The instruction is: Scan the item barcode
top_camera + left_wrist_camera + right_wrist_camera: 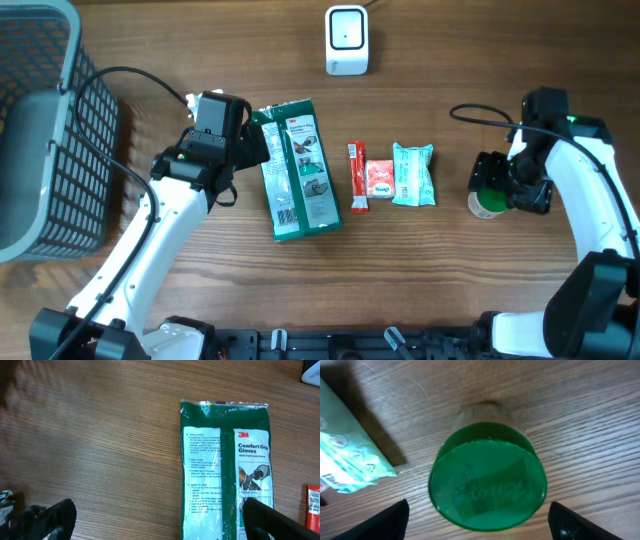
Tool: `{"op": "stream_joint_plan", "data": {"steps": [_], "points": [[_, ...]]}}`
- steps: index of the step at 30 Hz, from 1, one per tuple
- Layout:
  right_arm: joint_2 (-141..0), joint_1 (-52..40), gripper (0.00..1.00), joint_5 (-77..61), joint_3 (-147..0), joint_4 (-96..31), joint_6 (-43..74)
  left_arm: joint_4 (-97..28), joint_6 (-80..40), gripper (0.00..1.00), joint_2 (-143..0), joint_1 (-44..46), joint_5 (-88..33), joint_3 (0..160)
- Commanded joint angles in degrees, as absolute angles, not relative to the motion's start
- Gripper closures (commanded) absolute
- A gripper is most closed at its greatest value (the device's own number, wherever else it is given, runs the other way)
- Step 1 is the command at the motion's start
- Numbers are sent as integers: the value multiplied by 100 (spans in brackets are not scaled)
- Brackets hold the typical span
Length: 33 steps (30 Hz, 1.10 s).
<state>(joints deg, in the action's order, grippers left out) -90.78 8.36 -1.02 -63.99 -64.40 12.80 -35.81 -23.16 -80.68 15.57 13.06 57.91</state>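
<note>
I am working over a wooden table (420,275), and it is filling every view from edge to edge. Its brown surface is running left to right in long grain lines, with darker streaks showing close up. Light is falling softly from above, laying short, faint shadows and raising a pale sheen on the wood in my left wrist view. At the far left a grey mesh basket (88,150) is standing on the table, shading the wood just beside it.
</note>
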Motion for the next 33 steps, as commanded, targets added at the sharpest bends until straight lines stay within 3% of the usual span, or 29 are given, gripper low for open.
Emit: {"op": "stream_joint_plan", "data": {"steps": [1,7,10,19,33], "points": [[-9172,834,16,-169,-6248,-6206,1369,-3559,-2250,0,-8084,1525,1398,5835],[-9172,832,18,-167,-6178,-5867,1365,-3559,-2250,0,-8084,1525,1398,5835],[-9172,832,24,-679,-6178,-5760,1100,-3559,-2250,0,-8084,1525,1398,5835],[-9172,832,23,-1448,-6178,-5690,910,-3559,-2250,0,-8084,1525,1398,5835],[-9172,816,21,-812,-5946,-5544,908,-3559,-2250,0,-8084,1525,1398,5835]]}}
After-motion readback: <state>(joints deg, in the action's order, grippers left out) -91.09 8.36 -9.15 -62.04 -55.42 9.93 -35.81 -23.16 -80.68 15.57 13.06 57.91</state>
